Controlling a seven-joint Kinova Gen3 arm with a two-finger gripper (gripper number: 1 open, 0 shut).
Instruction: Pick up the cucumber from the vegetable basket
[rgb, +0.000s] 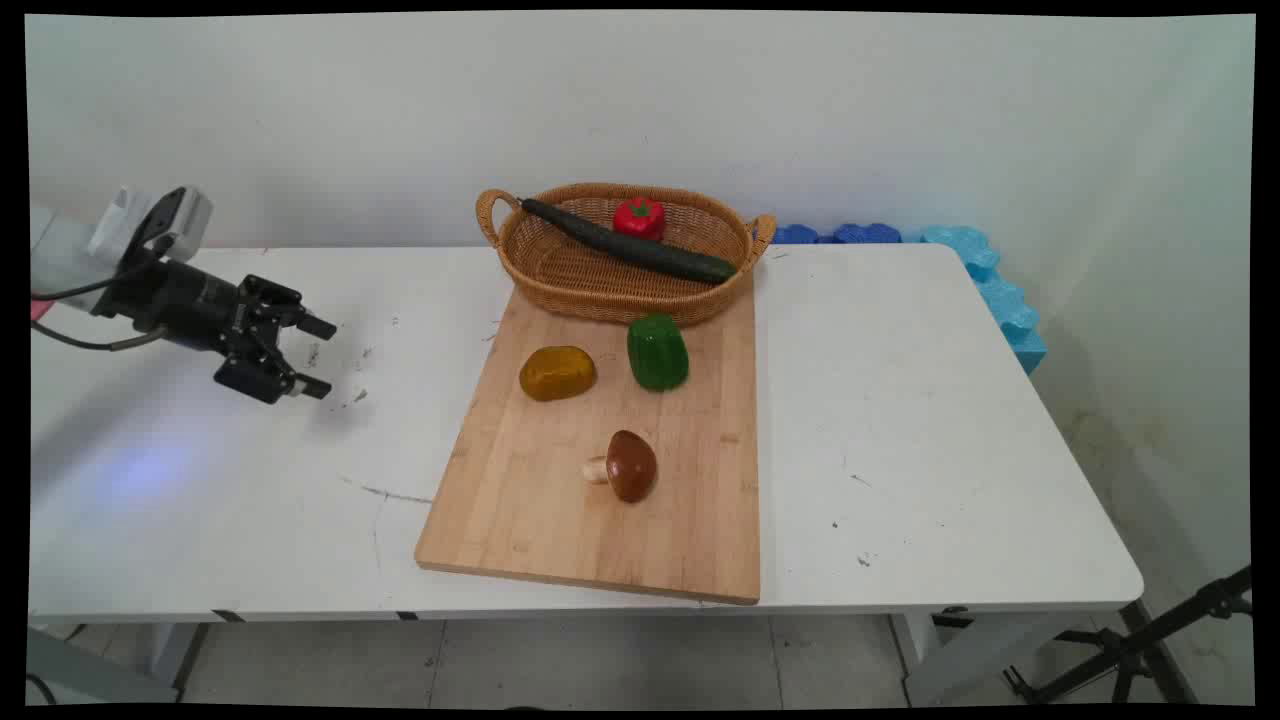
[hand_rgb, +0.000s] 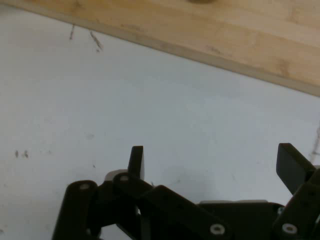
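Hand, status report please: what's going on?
Hand open, empty, above bare table. Cutting board nearest, to its right. Nothing between them.

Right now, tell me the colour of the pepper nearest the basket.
Green pepper; main view shows it best.

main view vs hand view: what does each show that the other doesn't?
Only main view: wicker basket holding a cucumber and red tomato; yellow pepper, green pepper and mushroom on the board; blue foam at the wall.
Only hand view: a closer look at the small dark marks on the table just beside the board's edge.
Both: white table, wooden cutting board, open, empty end effector.
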